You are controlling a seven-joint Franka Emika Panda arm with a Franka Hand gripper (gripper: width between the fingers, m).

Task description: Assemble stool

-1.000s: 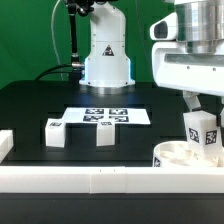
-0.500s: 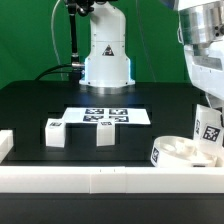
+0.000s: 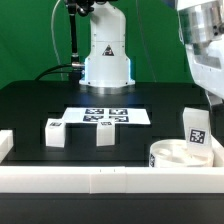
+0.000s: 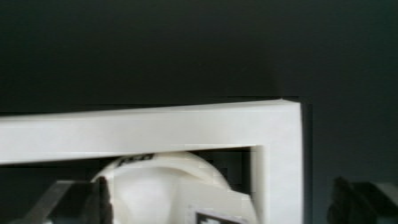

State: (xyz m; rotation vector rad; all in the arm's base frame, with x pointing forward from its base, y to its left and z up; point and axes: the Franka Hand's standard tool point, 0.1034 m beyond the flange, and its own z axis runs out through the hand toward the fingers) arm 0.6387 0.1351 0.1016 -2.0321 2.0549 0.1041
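The round white seat disc [image 3: 176,156] lies at the exterior view's right, against the front rail. One tagged leg [image 3: 197,128] stands upright on its far right side. My gripper [image 3: 210,98] hangs just above that leg, mostly cut off by the picture's edge. In the wrist view my gripper [image 4: 222,208] is open. Its dark fingers [image 4: 79,204] stand well apart on either side of the white leg [image 4: 160,190] and do not touch it. Two more legs [image 3: 55,133] [image 3: 104,131] stand loose on the black table at the left and middle.
The marker board [image 3: 105,116] lies flat behind the two loose legs. A long white rail wall [image 3: 100,181] runs along the front, and its corner [image 4: 196,125] shows in the wrist view. The arm's white base [image 3: 106,55] stands at the back.
My gripper has opened and let go of the leg. The leg was held tilted over the seat and now stands upright on it, a little further left.
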